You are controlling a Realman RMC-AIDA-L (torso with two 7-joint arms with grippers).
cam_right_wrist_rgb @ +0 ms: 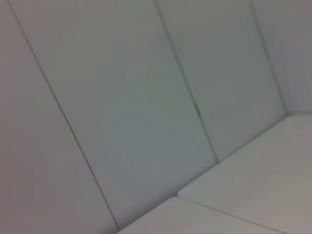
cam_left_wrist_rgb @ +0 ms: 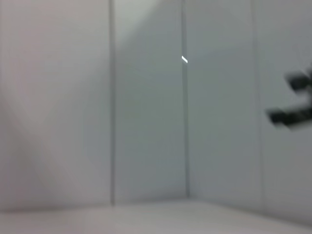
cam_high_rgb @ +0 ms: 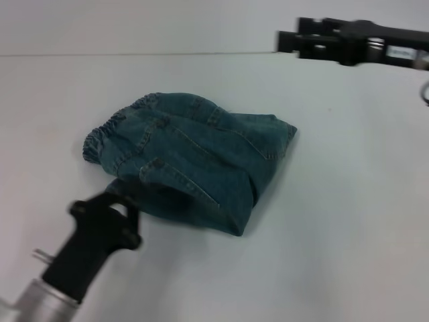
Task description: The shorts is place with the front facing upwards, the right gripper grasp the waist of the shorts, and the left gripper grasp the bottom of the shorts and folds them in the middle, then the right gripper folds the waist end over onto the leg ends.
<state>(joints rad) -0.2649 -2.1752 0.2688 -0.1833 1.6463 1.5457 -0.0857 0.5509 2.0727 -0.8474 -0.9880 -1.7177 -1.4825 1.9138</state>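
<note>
The shorts [cam_high_rgb: 194,161] lie bunched and folded over in the middle of the white table [cam_high_rgb: 348,201]. Their ruched waist [cam_high_rgb: 110,129] shows at the left end, and a stitched edge [cam_high_rgb: 285,134] points to the right. My left gripper [cam_high_rgb: 119,200] comes in from the lower left and hovers over the near left edge of the denim. My right gripper [cam_high_rgb: 289,40] hovers high at the far right, well away from the shorts. In the left wrist view a blurred dark gripper [cam_left_wrist_rgb: 292,105] appears at a distance.
Pale wall panels [cam_left_wrist_rgb: 146,122] with vertical seams stand behind the table. The right wrist view takes in those wall panels [cam_right_wrist_rgb: 122,107] and a corner of the table [cam_right_wrist_rgb: 253,185].
</note>
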